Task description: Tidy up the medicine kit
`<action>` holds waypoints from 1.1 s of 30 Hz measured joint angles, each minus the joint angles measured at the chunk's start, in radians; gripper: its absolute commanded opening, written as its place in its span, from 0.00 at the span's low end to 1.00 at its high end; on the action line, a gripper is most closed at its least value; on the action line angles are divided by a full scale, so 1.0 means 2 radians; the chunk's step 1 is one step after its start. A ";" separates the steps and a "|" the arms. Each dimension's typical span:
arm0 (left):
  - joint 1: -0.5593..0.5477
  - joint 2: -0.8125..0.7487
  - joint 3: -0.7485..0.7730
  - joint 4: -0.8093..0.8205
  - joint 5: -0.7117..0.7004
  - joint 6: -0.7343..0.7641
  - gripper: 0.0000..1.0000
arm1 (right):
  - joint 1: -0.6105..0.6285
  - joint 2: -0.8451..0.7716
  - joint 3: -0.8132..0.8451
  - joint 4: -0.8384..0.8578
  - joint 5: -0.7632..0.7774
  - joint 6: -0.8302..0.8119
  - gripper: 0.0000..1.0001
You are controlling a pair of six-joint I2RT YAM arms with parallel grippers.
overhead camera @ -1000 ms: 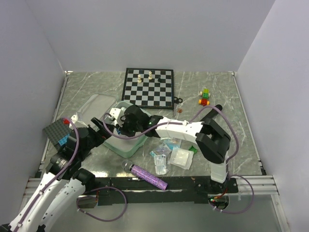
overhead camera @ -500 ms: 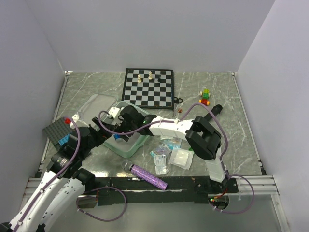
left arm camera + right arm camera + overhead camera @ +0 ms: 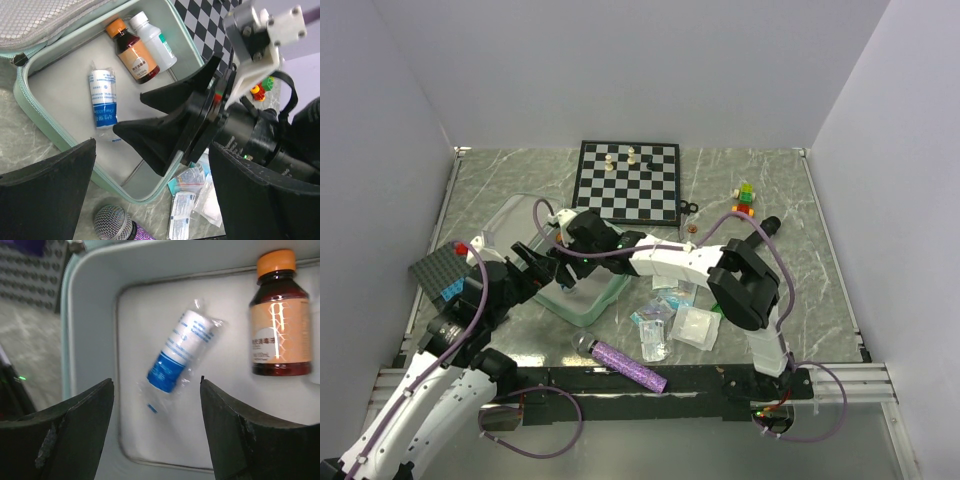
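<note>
Inside the medicine kit (image 3: pixel 95 300) lie three items — one wrapped roll (image 3: pixel 102 102), one brown bottle (image 3: pixel 134 52), one white bottle (image 3: pixel 152 37); left hand (image 3: pixel 152 145) and right hand (image 3: pixel 156 381) gape, empty.

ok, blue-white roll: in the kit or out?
In. The roll lies flat on the floor of the medicine kit, apart from the open right gripper above it.

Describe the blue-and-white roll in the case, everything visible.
The roll is a white cylinder with blue print and a blue end, sealed in crinkled clear wrap. It lies flat and slanted on the grey floor of the open case, near one wall, apart from the brown bottle. The right gripper hangs open over it, not gripping it.
</note>
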 measured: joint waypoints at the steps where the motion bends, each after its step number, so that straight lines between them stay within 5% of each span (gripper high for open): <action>1: 0.000 0.000 0.000 0.000 0.000 0.000 0.99 | -0.002 0.003 0.004 0.001 -0.004 0.015 0.76; 13: 0.000 -0.001 0.000 0.000 -0.002 0.000 0.98 | -0.005 0.082 0.060 -0.042 -0.010 0.124 0.72; 24: 0.000 -0.004 0.000 0.000 -0.002 0.000 0.98 | -0.006 0.102 0.084 -0.065 0.012 0.123 0.32; 33: 0.000 -0.004 0.000 0.000 -0.002 0.000 0.98 | -0.009 0.094 0.084 -0.075 0.044 0.040 0.27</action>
